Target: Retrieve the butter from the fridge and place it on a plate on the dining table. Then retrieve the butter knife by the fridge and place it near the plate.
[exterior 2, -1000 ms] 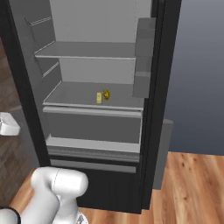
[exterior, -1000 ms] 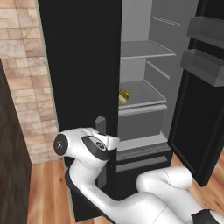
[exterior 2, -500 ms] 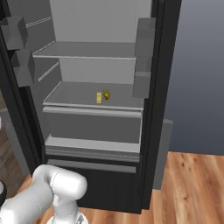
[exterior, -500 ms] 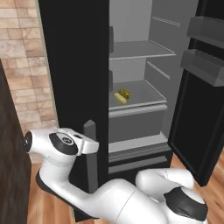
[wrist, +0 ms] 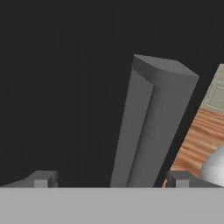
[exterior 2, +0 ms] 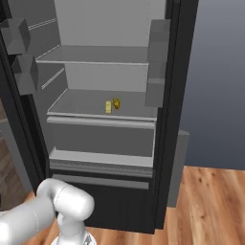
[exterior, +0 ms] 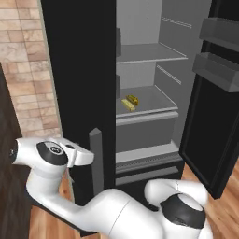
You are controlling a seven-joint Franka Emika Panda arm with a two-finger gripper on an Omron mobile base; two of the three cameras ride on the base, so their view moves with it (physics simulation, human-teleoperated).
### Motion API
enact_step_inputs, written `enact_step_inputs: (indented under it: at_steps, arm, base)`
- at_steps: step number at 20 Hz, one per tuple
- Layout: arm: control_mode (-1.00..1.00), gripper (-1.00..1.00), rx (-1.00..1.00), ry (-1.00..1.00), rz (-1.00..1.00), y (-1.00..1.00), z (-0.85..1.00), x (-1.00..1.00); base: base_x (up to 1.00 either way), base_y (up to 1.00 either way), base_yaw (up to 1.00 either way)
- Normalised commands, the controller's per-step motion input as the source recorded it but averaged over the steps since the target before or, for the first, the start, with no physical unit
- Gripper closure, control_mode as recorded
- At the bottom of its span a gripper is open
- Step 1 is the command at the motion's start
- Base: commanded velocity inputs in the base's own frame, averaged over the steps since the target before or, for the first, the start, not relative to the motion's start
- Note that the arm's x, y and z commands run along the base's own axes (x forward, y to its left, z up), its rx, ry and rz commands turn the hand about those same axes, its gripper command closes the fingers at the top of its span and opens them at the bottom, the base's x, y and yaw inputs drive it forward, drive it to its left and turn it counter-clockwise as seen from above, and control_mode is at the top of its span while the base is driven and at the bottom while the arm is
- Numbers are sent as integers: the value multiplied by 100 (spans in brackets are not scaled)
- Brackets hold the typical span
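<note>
I have the fridge in front of me, tall and black, with both doors swung open and the grey shelved inside showing. The right door carries grey bins on its inner face; the left door shows as a wide panel in the left base view, its black outer face toward me. Below the shelves sits the lower drawer, closed.

My arm bends low at the left door, with the hand next to that door's grey bar handle. In the hand view the handle rises between the two finger tips with a gap on each side, so the gripper is spread wide and grasps nothing.

The butter lies on the middle shelf, a small pale-yellow stick toward the front edge. Just beside it, to its right in the right base view, sits a darker golden-brown lump.
</note>
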Motion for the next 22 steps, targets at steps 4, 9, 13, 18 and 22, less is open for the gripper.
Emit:
enact_step_inputs:
  at_steps: [4,9,13,18,22]
  arm:
    - [-100,-100,0,0,0,32,0,-49]
    - [-100,-100,16,-4,3,-15,0,-92]
    - [-100,-100,33,-9,9,-68,1,-100]
    - [-100,-100,41,-2,11,-97,0,-97]
    - [-100,-100,51,0,10,-100,1,-57]
  base:
    - [0,0,0]
    - [0,0,0]
    - [0,0,0]
    - [0,0,0]
    - [0,0,0]
